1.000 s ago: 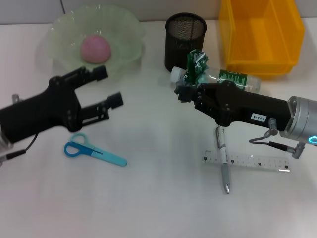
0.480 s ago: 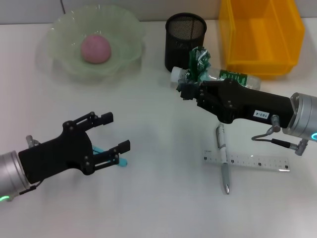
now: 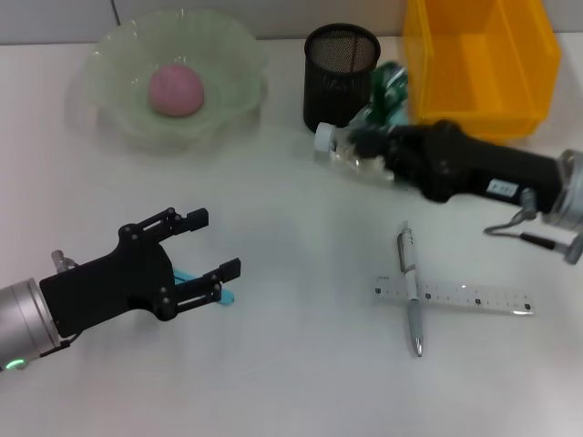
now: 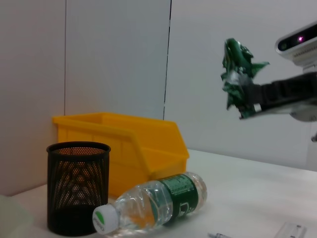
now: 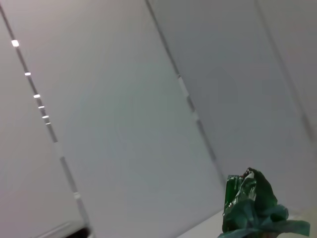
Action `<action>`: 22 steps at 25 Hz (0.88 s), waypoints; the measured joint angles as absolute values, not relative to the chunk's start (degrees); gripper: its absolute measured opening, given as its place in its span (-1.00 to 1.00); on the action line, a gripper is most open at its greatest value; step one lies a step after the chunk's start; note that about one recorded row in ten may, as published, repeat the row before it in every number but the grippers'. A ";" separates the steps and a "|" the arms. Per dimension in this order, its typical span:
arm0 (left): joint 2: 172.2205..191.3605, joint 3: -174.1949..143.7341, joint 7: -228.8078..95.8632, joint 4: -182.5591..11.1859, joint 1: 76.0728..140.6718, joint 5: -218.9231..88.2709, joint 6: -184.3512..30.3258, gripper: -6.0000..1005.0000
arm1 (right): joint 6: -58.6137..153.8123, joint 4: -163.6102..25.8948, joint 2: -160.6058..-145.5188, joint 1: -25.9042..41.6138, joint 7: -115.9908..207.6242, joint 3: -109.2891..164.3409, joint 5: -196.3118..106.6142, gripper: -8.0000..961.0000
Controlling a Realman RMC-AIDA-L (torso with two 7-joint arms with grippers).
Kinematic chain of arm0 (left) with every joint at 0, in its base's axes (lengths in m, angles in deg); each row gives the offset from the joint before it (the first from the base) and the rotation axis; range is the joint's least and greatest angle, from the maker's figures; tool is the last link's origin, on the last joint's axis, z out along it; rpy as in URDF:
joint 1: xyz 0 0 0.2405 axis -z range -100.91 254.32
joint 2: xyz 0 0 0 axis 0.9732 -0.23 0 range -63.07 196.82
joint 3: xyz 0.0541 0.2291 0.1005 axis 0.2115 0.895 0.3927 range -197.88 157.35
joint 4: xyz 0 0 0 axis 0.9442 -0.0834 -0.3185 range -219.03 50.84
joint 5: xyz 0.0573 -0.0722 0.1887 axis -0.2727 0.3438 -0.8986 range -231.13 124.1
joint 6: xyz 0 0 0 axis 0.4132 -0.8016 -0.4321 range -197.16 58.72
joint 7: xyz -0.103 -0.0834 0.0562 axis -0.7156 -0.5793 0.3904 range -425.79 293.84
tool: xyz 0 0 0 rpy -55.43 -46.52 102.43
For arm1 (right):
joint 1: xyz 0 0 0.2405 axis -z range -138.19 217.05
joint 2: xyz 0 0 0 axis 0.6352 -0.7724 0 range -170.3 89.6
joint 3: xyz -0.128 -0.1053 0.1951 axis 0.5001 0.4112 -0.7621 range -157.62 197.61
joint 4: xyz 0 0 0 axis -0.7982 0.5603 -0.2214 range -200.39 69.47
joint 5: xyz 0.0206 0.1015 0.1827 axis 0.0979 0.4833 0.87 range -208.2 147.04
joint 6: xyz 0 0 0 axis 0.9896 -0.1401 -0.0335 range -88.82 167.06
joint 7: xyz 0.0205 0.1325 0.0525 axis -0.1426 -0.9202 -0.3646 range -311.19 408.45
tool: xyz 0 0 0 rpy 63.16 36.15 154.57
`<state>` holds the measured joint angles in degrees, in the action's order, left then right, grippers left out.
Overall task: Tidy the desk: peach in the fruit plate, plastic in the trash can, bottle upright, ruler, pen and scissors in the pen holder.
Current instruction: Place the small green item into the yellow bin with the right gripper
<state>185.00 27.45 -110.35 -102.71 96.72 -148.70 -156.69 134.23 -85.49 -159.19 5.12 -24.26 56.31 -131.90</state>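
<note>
The pink peach (image 3: 176, 89) lies in the pale green fruit plate (image 3: 102, 56) at the back left. My right gripper (image 3: 372, 135) is shut on crumpled green plastic (image 3: 392, 80), held above the desk between the black mesh pen holder (image 3: 340, 73) and the yellow trash can (image 3: 478, 64). The plastic (image 4: 238, 74) also shows in the left wrist view, as does the bottle (image 4: 153, 203) lying on its side. My left gripper (image 3: 212, 242) hangs open over the scissors (image 3: 196, 282), which are mostly hidden under it. The pen (image 3: 410, 291) lies across the ruler (image 3: 465, 298).
The bottle (image 3: 339, 147) lies under the right arm, its cap pointing left, just in front of the pen holder. The white desk (image 3: 301, 228) stretches between the two arms.
My right arm has carried the plastic right and back, towards the trash can. My left arm came down from near the plate to over the scissors, then held still.
</note>
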 joint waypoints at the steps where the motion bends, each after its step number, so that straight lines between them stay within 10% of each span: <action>1: 185.02 27.45 -110.35 -102.71 96.77 -148.70 -156.60 0.56 | 134.06 -88.09 -159.16 5.79 -24.78 53.93 -131.79 -0.91; 22: 185.26 27.02 -110.94 -102.73 97.11 -148.26 -156.41 0.56 | 104.07 -84.11 -159.46 0.50 -1.22 37.08 -122.95 -0.92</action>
<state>185.26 27.02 -110.94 -102.73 97.11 -148.26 -156.41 104.07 -84.11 -159.46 0.50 -1.22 37.08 -122.95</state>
